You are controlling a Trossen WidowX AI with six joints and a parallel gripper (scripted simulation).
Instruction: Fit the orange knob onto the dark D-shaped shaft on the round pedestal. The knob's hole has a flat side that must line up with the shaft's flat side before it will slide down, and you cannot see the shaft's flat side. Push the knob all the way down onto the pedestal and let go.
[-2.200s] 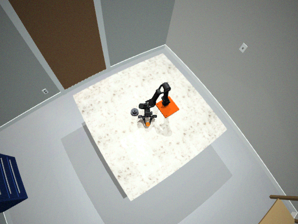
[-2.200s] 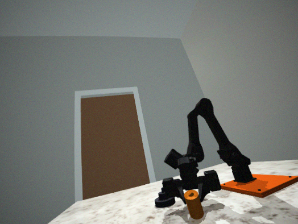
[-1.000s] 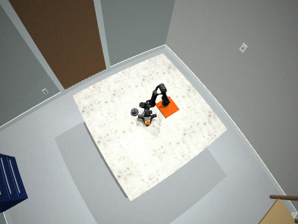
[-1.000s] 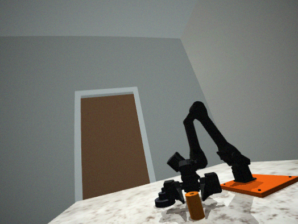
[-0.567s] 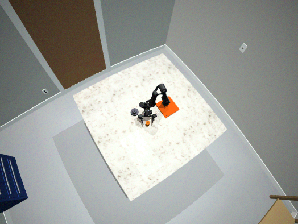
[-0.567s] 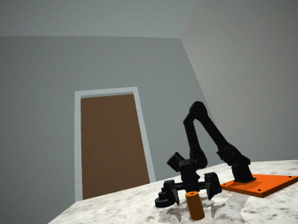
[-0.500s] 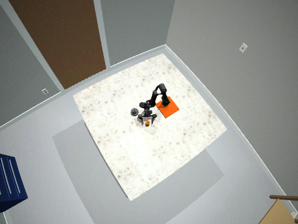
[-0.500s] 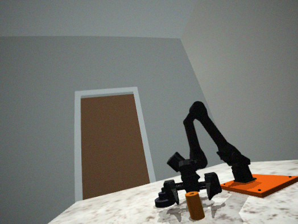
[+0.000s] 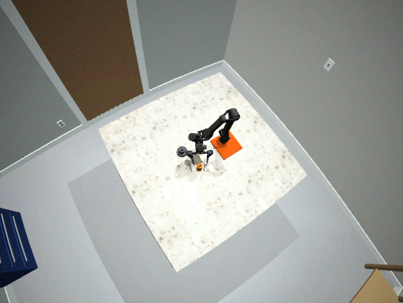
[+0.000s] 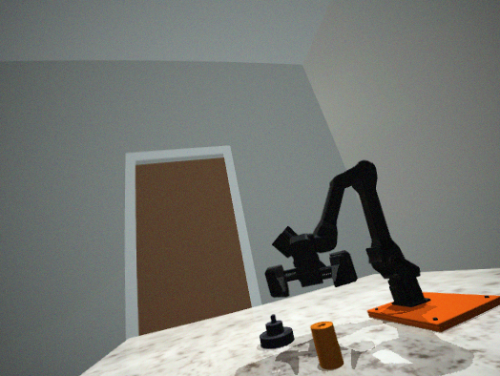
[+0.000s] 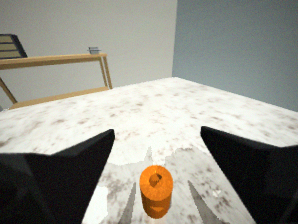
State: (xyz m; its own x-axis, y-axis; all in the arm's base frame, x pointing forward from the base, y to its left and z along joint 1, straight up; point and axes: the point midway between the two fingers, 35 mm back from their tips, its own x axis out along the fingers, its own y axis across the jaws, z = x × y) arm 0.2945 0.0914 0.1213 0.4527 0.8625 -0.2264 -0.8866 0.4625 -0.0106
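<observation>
The orange knob [image 9: 199, 167] [image 10: 327, 347] [image 11: 156, 192] stands upright on the table, its hole facing up. The hole's flat side is hard to make out. The round pedestal [image 9: 179, 152] [image 10: 277, 339] stands apart from the knob, with its dark shaft [image 10: 273, 318] pointing up and bare. My gripper [image 9: 200, 162] [image 10: 310, 290] [image 11: 157, 131] is wide open and empty, raised above the table. In the wrist view the knob shows low in the frame, between the two spread fingers and beyond them, touching neither. The pedestal is outside the wrist view.
The speckled table [image 9: 184, 215] [image 10: 143, 355] [image 11: 150, 102] carries the arm's orange base plate [image 9: 233, 148] [image 10: 444, 315], to one side of the knob. In the top view the pedestal is close beside the gripper's left finger. A wooden shelf [image 11: 55, 60] stands beyond the table.
</observation>
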